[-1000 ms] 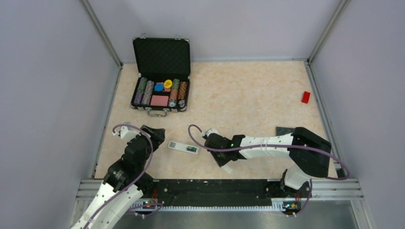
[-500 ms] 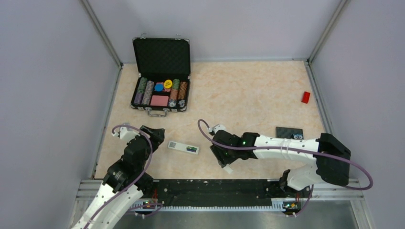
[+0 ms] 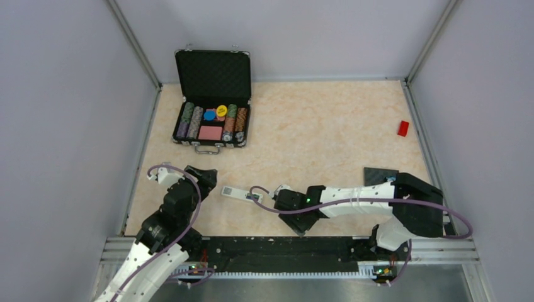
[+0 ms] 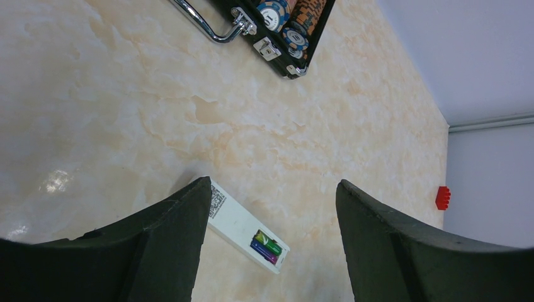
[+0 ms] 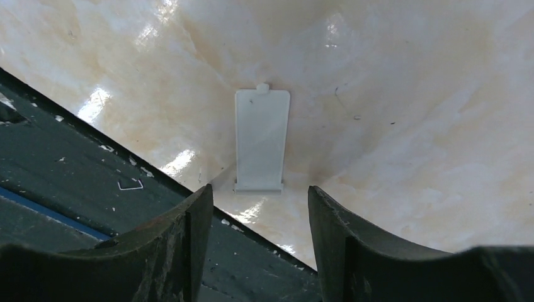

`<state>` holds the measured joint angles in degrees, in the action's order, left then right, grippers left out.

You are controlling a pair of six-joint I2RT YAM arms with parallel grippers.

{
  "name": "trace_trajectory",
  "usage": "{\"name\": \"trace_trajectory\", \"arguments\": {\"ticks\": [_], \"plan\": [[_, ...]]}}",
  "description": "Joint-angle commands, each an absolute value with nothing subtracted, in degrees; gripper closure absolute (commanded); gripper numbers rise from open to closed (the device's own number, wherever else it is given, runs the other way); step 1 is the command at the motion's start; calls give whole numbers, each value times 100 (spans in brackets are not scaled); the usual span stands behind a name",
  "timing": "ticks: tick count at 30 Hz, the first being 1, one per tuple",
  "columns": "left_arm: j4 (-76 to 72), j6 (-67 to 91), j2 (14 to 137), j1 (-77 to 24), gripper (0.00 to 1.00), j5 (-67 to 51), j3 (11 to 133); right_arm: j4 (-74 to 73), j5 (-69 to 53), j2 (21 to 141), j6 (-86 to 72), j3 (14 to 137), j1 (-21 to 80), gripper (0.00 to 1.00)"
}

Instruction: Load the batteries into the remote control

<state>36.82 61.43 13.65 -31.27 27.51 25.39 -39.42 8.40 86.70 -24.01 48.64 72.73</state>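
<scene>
The white remote control (image 4: 234, 219) (image 3: 241, 194) lies back-up on the table. Both batteries sit side by side in its recess: a green one (image 4: 271, 241) and a purple one (image 4: 264, 251). My left gripper (image 4: 274, 182) (image 3: 204, 178) hovers open just left of the remote, its left finger covering the remote's far end. My right gripper (image 5: 259, 189) (image 3: 301, 224) is open, pointing down at the table's near edge. A flat white cover plate (image 5: 262, 139) lies just beyond its fingertips, not touched.
An open black case of poker chips (image 3: 213, 123) (image 4: 283, 25) stands at the back left. A small red block (image 3: 403, 128) (image 4: 443, 197) lies far right. A dark flat plate (image 3: 380, 174) rests by the right arm. The black base rail (image 5: 94, 182) runs along the near edge.
My right gripper has gone from shut to open. It swung away from the remote toward the near edge, over the white cover plate. The left arm and the remote stayed put.
</scene>
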Motion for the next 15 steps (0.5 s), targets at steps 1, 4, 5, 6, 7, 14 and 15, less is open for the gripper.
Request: {"name": "trace_trajectory", "arguments": {"ticks": [1,4,5,6,7,14,15], "plan": [[3464,6170,1387,-3109,24,2804,2549,-3836,950,8889,-2413,5012,7426,45],[3467,6169,1372,-3111,24,2812,2540,-3817,969,8944,-2473,4982,7449,48],[3467,6165,1381,-3106,24,2813,2540,-3807,976,8953,-2491,4969,7453,49],[3459,6162,1386,-3104,24,2813,2540,-3792,975,8961,-2514,4952,7447,51],[3454,6161,1393,-3110,24,2813,2540,-3778,938,8964,-2535,4930,7452,53],[3454,6148,1394,-3107,24,2780,2549,-3788,846,9007,-2724,4869,7453,60],[3456,6152,1390,-3105,24,2771,2549,-3801,866,9011,-2763,4862,7453,60]]}}
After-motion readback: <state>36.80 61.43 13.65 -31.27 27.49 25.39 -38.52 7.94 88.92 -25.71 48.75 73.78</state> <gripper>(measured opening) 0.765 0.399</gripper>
